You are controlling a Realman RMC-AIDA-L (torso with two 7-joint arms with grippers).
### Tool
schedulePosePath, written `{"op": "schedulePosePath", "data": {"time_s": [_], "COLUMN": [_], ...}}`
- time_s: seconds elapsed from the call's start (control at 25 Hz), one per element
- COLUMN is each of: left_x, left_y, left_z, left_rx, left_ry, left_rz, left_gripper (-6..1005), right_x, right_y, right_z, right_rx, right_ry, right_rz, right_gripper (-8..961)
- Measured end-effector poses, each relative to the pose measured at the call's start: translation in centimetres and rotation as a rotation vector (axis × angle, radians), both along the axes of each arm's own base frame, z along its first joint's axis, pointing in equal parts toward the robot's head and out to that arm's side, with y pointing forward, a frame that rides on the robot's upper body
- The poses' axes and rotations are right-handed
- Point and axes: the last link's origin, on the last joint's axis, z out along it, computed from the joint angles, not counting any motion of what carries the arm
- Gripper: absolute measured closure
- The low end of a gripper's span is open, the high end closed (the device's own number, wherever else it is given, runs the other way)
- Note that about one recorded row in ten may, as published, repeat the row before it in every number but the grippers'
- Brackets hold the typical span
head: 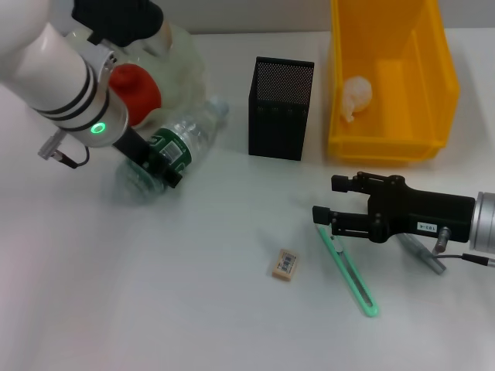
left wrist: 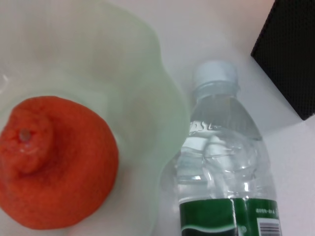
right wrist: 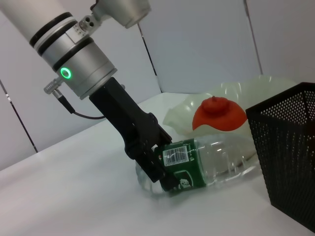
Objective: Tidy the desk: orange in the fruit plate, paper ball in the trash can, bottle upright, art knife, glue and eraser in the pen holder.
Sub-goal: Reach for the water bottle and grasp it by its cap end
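Observation:
The bottle (head: 197,131) lies on its side beside the fruit plate (head: 182,62), cap toward the pen holder. My left gripper (head: 166,162) is shut on its green-labelled middle, as the right wrist view (right wrist: 165,167) shows. The orange (head: 139,89) sits in the plate. The paper ball (head: 356,97) lies in the yellow trash can (head: 387,139). The pen holder (head: 281,108) stands upright. The eraser (head: 285,264) lies on the table in front. My right gripper (head: 325,199) is open and empty just above the end of the green art knife (head: 352,278).
A grey stick (head: 424,253) lies partly under my right gripper body. The left wrist view shows the orange (left wrist: 54,167), the plate rim (left wrist: 147,73), the bottle (left wrist: 221,147) and a corner of the pen holder (left wrist: 290,54).

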Motion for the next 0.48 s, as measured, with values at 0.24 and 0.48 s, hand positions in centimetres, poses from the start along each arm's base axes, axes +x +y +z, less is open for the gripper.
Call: {"op": "schedulePosePath", "data": {"time_s": [0.24,0.48], "left_x": [-0.09,-0.62], "left_y": [-0.61,-0.99], "left_z": [0.59,0.6], "left_rx": [0.0,-0.01], "left_ry": [-0.004,0.01], "left_rz": [0.003,0.018], "left_gripper": [220,220], "right_x": [-0.15,-0.12], "right_y": [0.09,0.02], "right_z": [-0.06,-0.13], "right_rx": [-0.003,-0.006], "right_ry": [-0.001,0.001], "right_rz": [0.005,0.002], "right_gripper": [180,179]}}
